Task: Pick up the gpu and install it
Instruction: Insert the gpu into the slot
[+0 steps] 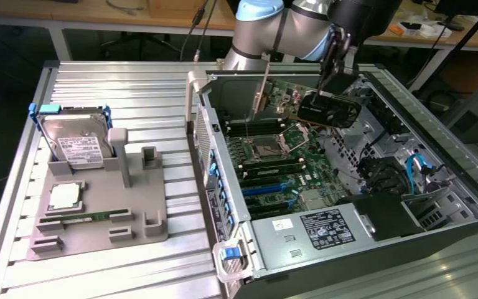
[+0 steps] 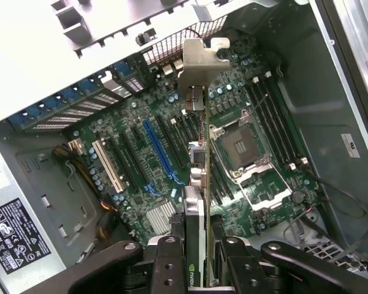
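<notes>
Closest in the exterior view, a power supply (image 1: 305, 233) fills the near end of an open computer case (image 1: 463, 180). The case stands on a ribbed metal table (image 1: 122, 81) beside a grey fixture (image 1: 98, 224), and wooden benches (image 1: 98, 12) line the room behind. Over the case's far end the gripper (image 1: 332, 87) clamps the gpu (image 1: 328, 109), black cooler showing, above the motherboard (image 1: 272, 162).

In the wrist view, the fingers (image 2: 168, 260) pinch the gpu (image 2: 195, 211) edge-on, its silvery bracket (image 2: 199, 61) at the outer end over the motherboard (image 2: 141, 153).
</notes>
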Controlling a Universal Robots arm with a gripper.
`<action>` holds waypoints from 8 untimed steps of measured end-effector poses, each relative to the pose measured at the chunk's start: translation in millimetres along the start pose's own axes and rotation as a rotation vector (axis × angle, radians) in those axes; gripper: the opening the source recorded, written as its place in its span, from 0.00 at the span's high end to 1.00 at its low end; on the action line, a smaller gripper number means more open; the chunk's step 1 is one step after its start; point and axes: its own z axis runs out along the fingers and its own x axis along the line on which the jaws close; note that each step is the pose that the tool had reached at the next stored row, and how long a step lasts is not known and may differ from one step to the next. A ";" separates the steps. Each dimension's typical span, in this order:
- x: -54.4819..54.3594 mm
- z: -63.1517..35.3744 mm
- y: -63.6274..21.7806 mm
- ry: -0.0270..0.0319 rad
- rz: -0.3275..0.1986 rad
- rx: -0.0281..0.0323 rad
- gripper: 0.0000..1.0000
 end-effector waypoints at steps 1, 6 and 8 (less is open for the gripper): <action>0.0 0.0 0.0 -0.0002 -0.006 -0.0001 0.73; 0.0 0.0 0.0 -0.0009 -0.033 -0.0004 0.73; 0.0 0.0 0.0 -0.0011 -0.044 -0.0005 0.73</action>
